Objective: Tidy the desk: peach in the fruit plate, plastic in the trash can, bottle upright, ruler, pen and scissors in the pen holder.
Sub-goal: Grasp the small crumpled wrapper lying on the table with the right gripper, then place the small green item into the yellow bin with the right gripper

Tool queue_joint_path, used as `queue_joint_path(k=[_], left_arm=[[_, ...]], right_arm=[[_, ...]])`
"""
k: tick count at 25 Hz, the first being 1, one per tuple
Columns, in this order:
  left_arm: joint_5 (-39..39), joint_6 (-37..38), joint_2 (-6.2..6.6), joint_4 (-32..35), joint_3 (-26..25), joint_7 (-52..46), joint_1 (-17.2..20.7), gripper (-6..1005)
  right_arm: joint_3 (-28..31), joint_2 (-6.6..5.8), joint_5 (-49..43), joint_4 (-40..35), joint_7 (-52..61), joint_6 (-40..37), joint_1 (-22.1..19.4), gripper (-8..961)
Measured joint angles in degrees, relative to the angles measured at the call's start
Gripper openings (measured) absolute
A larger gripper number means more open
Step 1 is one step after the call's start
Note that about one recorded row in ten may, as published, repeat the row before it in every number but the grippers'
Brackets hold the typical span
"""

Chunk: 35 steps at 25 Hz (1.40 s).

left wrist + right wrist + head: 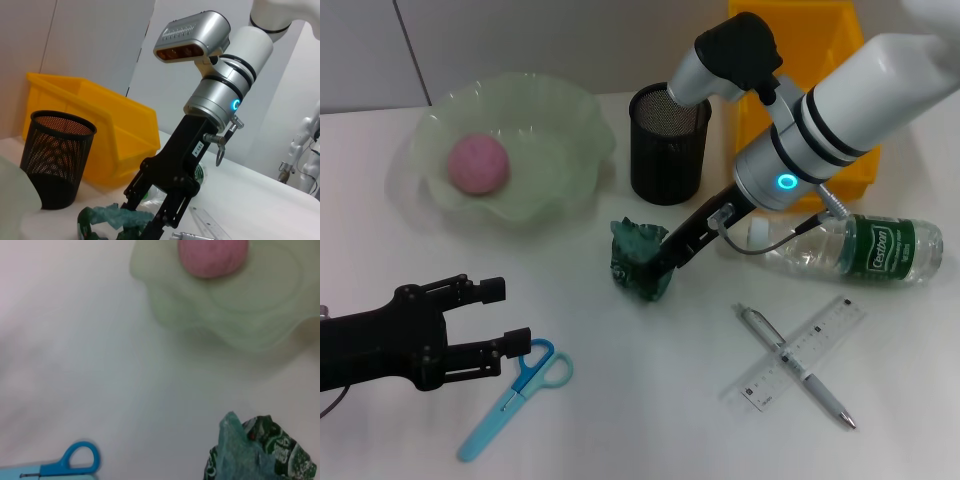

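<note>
Head view gives me the right gripper [655, 270] down on the crumpled green plastic wrapper [638, 258], black fingers open around its crinkled folds on the white table [620, 400]. Just beyond the jaws stands the black mesh pen holder [670, 143], with the yellow bin [800, 60] behind. My left gripper [500, 318] rests released, its lower fingertip hovering over the blue scissors [515, 385]. The pink peach [478, 165] sits in the wavy translucent fruit plate [560, 130].

Bright, even overhead light with soft shadows; the right wrist view is blurred, especially one side.
</note>
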Motion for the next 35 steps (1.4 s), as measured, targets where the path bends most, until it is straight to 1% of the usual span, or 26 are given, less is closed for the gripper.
queue_joint_path(k=[4,6,12,17,21,23,28,29,32,35], left_arm=[[-0.01,0.0,0.01,0.06,0.0,0.09,-0.08,799],[0.05,-0.01,0.01,0.1,0.0,0.11,-0.21,798],[0.17,-0.08,0.0,0.18,0.0,0.12,-0.3,795],[0.2,-0.09,0.0,0.14,0.0,0.13,-0.39,793],[0.14,-0.09,0.0,0.13,0.0,0.13,-0.39,791],[0.14,-0.09,0.0,0.13,0.0,0.12,-0.39,790],[0.21,0.07,0.0,0.26,0.0,-0.06,-0.43,787],[0.22,0.09,0.0,0.26,0.0,-0.1,-0.42,787],[0.23,0.17,0.0,0.3,0.0,-0.16,-0.39,785],[0.24,0.23,0.0,0.33,0.0,-0.16,-0.38,784]], right_arm=[[0.02,-0.03,0.21,0.34,-0.02,-0.26,-0.15,787],[0.02,-0.13,0.22,0.37,-0.03,-0.43,-0.24,598],[0.61,-0.32,0.22,-0.18,-1.83,-0.85,-1.07,379],[0.77,-0.36,0.28,-2.3,-2.51,-1.75,-2.24,145],[1.94,-0.51,1.18,-4.88,-3.79,-4.77,-3.28,91],[3.56,-0.58,1.73,-7.09,-4.77,-7.32,-4.08,64],[8.4,-0.84,3.8,-15.89,-7.16,-14.51,-8.08,-3],[9.86,-1.02,4.8,-17.37,-8.02,-15.73,-8.82,-3],[17.96,-1.92,8.69,-20.46,-11.09,-19.83,-10.65,-1],[26.82,-2.56,10.49,-22.5,-12.84,-19.94,-12.28,11]])
